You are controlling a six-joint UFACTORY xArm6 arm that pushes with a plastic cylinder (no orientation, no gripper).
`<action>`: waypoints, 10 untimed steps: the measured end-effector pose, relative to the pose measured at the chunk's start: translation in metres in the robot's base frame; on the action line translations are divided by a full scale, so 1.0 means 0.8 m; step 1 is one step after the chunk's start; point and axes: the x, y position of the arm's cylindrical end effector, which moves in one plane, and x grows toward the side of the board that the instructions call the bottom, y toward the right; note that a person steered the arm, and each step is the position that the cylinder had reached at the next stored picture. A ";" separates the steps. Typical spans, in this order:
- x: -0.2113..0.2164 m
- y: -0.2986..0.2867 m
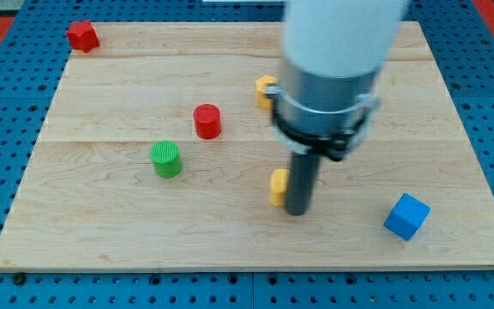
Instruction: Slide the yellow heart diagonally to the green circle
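The yellow heart [278, 186] lies below the board's middle, mostly hidden behind my rod. My tip [298, 210] rests on the board at the heart's right side, touching or nearly touching it. The green circle [166, 159], a ribbed cylinder, stands well to the heart's left and a little higher in the view. The arm's wide body covers the board's upper right.
A red cylinder [207, 121] stands up and right of the green circle. A red star-like block [82, 36] sits at the top left corner. A yellow block [265, 89] peeks out left of the arm. A blue cube [406, 215] lies at the bottom right.
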 end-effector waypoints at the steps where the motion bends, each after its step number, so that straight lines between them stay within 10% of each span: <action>1: -0.012 0.026; 3: -0.061 -0.005; 6: 0.000 0.005; 10: 0.011 -0.157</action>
